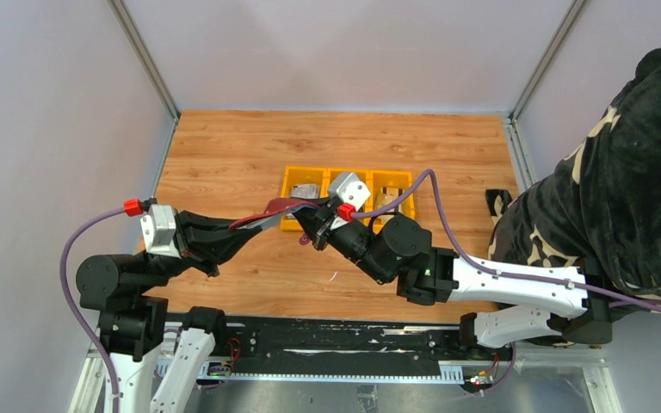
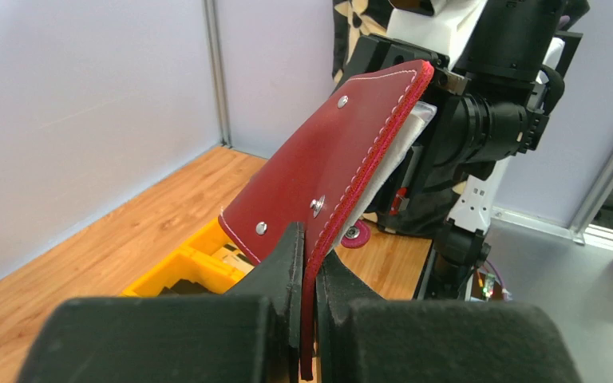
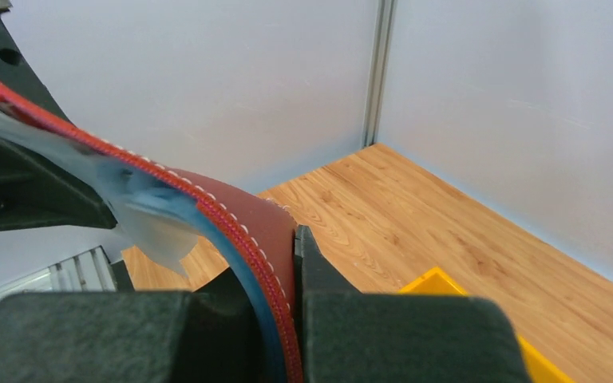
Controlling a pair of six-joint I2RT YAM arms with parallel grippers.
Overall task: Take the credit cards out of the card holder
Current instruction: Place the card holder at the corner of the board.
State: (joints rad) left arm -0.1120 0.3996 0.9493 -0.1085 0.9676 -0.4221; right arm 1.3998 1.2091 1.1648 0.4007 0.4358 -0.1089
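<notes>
The left fingers [image 2: 283, 263] are pinching one red flap of the card holder [image 2: 327, 159] above the bench [image 1: 224, 146]. The right fingers [image 3: 315, 271] are clamping the opposite flap, so the case is hanging stretched between both arms, just this side of the yellow bin [image 1: 286, 185]. They seem to be spreading it open. I cannot make out the credit cards. Next, one arm would need to release and reach into a pocket.

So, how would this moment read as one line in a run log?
left jaws: shut on card holder | right jaws: shut on card holder | card holder: held off table, beside yellow bin
</notes>
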